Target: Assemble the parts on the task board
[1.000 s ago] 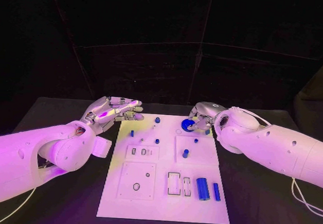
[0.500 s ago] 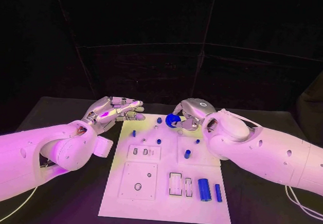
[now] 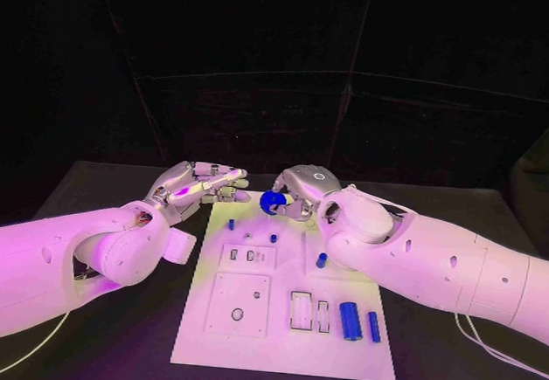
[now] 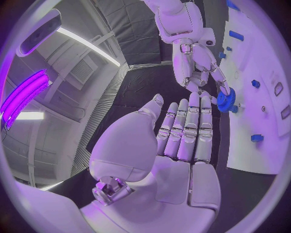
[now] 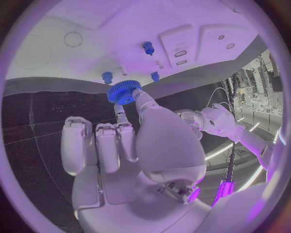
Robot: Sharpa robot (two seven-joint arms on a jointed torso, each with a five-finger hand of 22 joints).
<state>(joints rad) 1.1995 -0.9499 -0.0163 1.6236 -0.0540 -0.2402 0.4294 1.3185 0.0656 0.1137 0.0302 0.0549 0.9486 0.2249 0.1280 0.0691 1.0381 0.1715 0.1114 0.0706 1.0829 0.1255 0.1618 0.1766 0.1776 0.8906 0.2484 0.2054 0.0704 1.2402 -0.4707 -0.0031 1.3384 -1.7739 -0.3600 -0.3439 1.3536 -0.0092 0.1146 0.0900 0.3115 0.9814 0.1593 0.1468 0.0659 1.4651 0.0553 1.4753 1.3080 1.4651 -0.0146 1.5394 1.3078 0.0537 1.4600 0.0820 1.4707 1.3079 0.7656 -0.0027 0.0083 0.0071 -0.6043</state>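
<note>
Task board (image 3: 339, 352) parts, gear lifted
Right robot hand (image 3: 297, 192) pinches blue gear (image 3: 273, 201) above board's far edge; left robot hand (image 3: 199, 185) spread, empty.

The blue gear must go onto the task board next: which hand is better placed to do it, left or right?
The right hand: it already holds the blue gear over the task board's far end. The left hand is open, beside the board.

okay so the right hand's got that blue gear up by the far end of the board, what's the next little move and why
Probably lower the blue gear onto a peg at the task board's far end. The right hand pinches it just above that edge, near small blue pegs, while the left hand hovers open beside the board, holding nothing.
</note>
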